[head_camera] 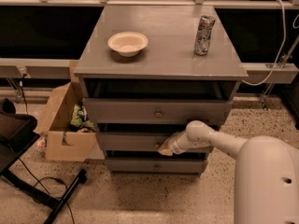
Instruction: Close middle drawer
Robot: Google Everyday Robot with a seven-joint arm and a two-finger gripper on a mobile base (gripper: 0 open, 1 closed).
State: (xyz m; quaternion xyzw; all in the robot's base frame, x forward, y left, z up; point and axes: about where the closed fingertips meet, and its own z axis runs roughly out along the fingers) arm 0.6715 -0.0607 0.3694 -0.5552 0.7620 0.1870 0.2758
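The grey cabinet (159,55) has three drawer fronts. The middle drawer (126,141) is a wide, shallow grey front, second from the top, standing slightly out from the cabinet face. My gripper (164,148) is at the centre of that front, touching it where its knob sits; the knob is visible just left of the gripper tip. The white arm (219,141) reaches in from the lower right. The top drawer (140,111) shows a small round knob (158,114). The bottom drawer (140,164) sits below.
A cream bowl (128,43) and a drink can (204,29) stand on the cabinet top. An open cardboard box (63,120) with packets sits on the floor at the cabinet's left. A black stand leg and cable (51,195) lie at lower left.
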